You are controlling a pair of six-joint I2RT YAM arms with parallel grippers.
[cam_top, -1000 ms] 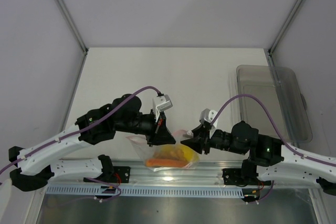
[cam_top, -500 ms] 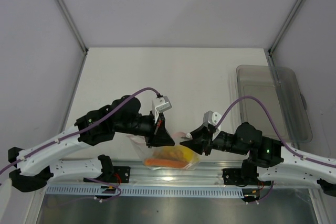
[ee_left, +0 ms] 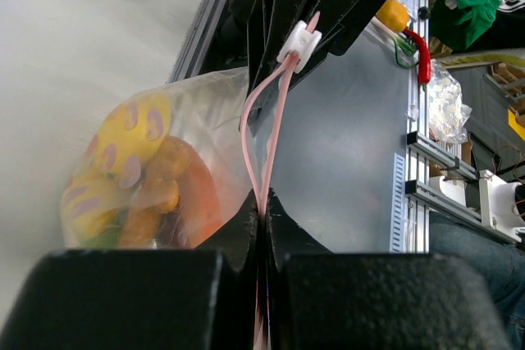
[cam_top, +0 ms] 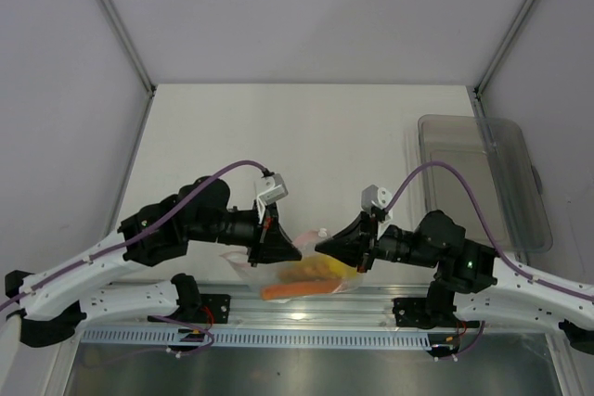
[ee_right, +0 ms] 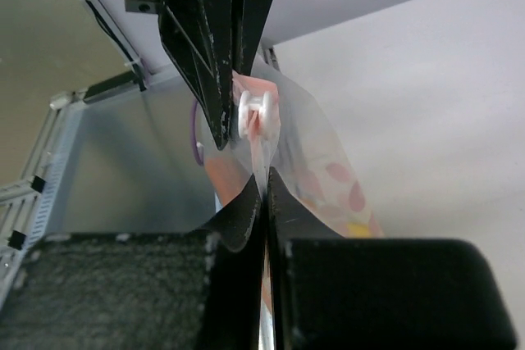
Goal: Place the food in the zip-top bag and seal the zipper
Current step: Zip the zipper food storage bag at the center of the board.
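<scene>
Left jaws, right jaws both clamping zipper (ee_left: 262,184), closed tight; zip-top bag (ee_left: 215,104) holding food (ee_left: 135,145), sagging between jaws.

Crinkly, glossy clear plastic zip-top bag (ee_left: 215,112)

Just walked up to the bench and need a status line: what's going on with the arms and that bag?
Both arms hold the zip-top bag between them. The left hand and the right hand are each shut on the pink zipper, tips facing, with the white slider between them. The food is inside. In the left wrist view the zipper's two strips bow apart beside the slider, so the seal looks unfinished.
</scene>
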